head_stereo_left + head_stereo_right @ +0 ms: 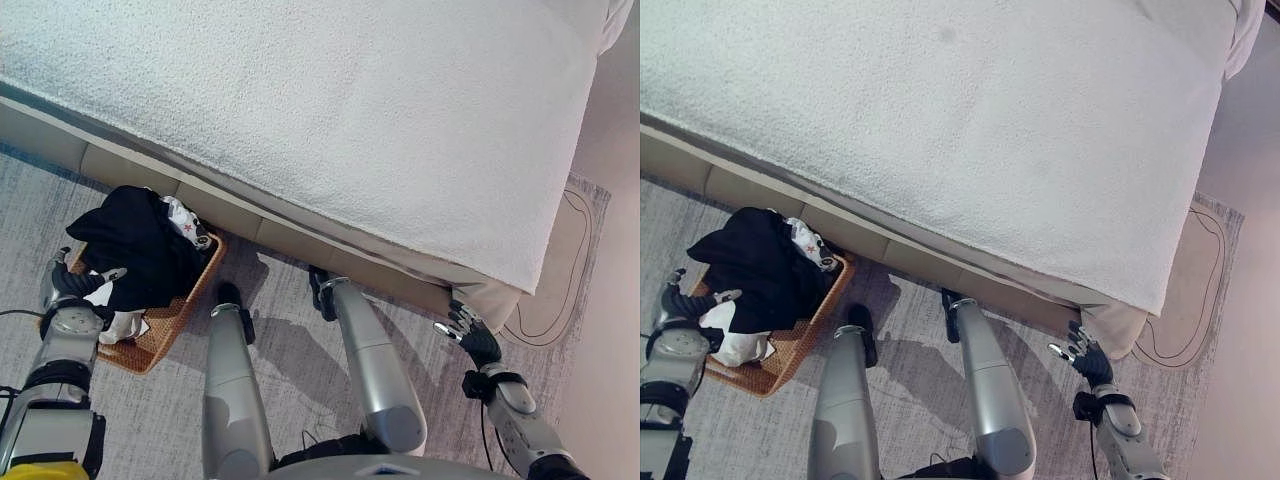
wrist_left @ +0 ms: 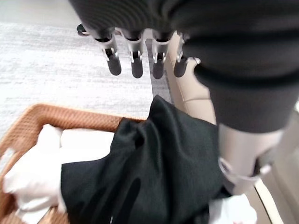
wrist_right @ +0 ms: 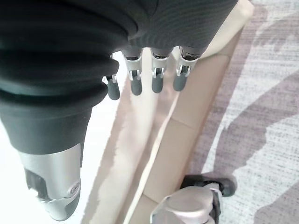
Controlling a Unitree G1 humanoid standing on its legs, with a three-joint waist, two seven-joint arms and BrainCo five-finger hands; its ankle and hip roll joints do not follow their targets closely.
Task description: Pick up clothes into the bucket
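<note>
Fingers of the left hand hang relaxed, holding nothing, over the brown woven wicker basket; the crumpled black garment mounds above its rim and could slide out; right hand fingers loose by the white-covered bed.

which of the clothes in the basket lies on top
The black garment: it drapes over the white clothes and the white piece with red marks in the wicker basket.

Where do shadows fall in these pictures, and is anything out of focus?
Left eye view: dark shadows on the grey rug below the bed. Left wrist view: the black garment and wicker basket look soft. Right wrist view: shadow bands cross the rug.
</note>
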